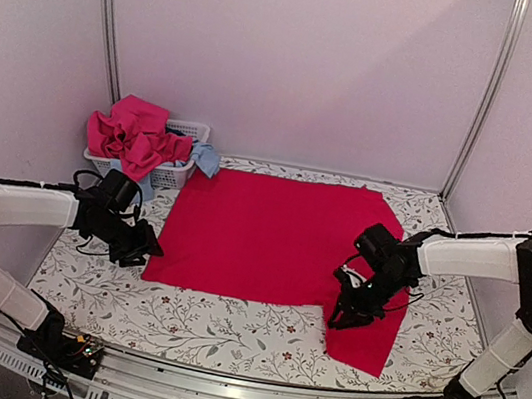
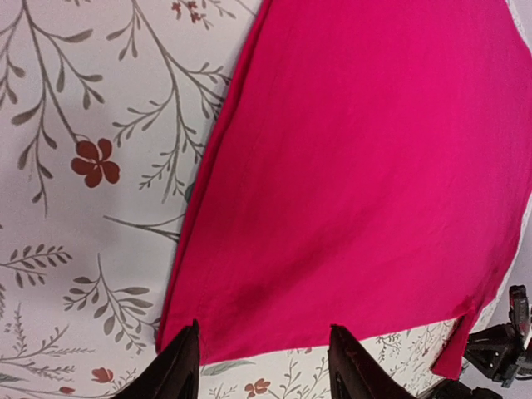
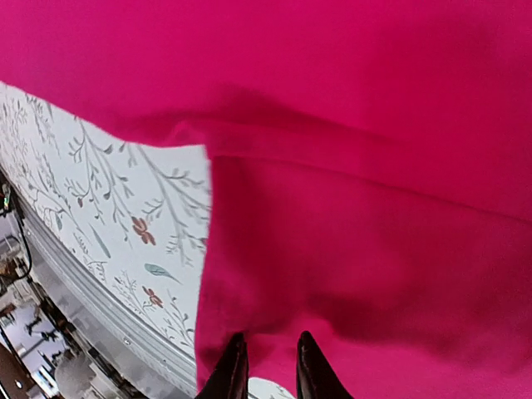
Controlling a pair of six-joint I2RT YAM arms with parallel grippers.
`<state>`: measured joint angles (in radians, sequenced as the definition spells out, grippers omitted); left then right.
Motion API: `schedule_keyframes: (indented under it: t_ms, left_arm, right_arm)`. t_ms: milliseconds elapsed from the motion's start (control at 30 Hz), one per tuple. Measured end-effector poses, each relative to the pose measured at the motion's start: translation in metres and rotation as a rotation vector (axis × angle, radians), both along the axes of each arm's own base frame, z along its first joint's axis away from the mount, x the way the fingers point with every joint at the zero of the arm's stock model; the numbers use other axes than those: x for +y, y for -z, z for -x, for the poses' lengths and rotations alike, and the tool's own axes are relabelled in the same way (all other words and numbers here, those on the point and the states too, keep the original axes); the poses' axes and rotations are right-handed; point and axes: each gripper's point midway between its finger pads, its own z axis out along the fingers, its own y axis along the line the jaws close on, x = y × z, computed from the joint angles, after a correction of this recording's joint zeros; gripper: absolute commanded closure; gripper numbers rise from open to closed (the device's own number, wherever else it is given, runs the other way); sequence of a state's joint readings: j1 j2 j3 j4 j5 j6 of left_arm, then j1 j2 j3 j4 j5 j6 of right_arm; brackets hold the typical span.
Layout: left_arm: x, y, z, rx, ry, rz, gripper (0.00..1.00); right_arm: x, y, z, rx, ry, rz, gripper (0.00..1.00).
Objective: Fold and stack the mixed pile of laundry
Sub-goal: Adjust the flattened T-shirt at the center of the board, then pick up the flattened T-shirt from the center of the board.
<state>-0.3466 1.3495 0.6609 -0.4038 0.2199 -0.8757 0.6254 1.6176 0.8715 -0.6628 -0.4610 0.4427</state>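
Note:
A large red cloth (image 1: 271, 231) lies spread flat on the flower-printed table (image 1: 227, 320), with a flap reaching toward the near right edge. The rest of the mixed laundry pile (image 1: 135, 133), red-pink pieces and a light blue one (image 1: 205, 157), is heaped in and over a white basket at the back left. My left gripper (image 1: 142, 249) is at the cloth's near left corner. In the left wrist view it (image 2: 264, 341) is open, with the cloth's hem (image 2: 357, 166) between its fingers. My right gripper (image 1: 344, 313) is just above the near right flap, opening and no longer pinching the red cloth (image 3: 374, 208).
The white slatted basket (image 1: 176, 177) stands at the back left corner against the wall. A metal rail (image 1: 245, 394) runs along the table's near edge and also shows in the right wrist view (image 3: 91, 291). Pale walls enclose the back and sides.

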Motion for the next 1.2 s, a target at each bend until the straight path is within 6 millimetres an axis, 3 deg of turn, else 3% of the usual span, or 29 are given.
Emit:
schedule_keyframes:
  t_ms: [100,200,300,433,500,667,767,1000,1200]
  left_arm:
    - [0.001,0.001,0.001,0.004,0.000,-0.002,0.48]
    - [0.001,-0.001,0.001,-0.002,0.001,-0.003,0.48]
    - [0.001,-0.004,0.001,-0.016,0.001,0.001,0.48]
    - [0.001,-0.003,0.003,-0.012,-0.003,0.008,0.48]
    - [0.002,0.000,0.006,0.000,-0.006,0.008,0.48]
    - [0.002,0.001,0.007,0.006,-0.012,0.008,0.48]
    - [0.003,0.002,0.007,0.005,-0.014,0.005,0.48]
    - [0.005,0.003,0.007,0.007,-0.020,-0.010,0.48]
    - [0.007,0.003,0.006,0.003,-0.027,-0.019,0.48]
  right_arm:
    - [0.035,-0.001,0.012,-0.004,-0.143,-0.046,0.67]
    - [0.039,-0.004,0.028,0.002,-0.197,-0.057,0.62]
    - [0.016,-0.018,0.032,-0.008,-0.123,-0.051,0.64]
    - [-0.027,-0.047,0.026,-0.061,0.103,-0.044,0.67]
    - [-0.043,-0.051,0.025,-0.075,0.197,-0.031,0.67]
    - [-0.094,-0.025,0.032,-0.007,0.448,0.106,0.65]
    - [-0.112,-0.016,0.031,0.006,0.516,0.171,0.65]
    - [-0.138,-0.003,0.011,-0.003,0.598,0.307,0.66]
    - [-0.144,0.010,0.001,0.000,0.605,0.361,0.67]
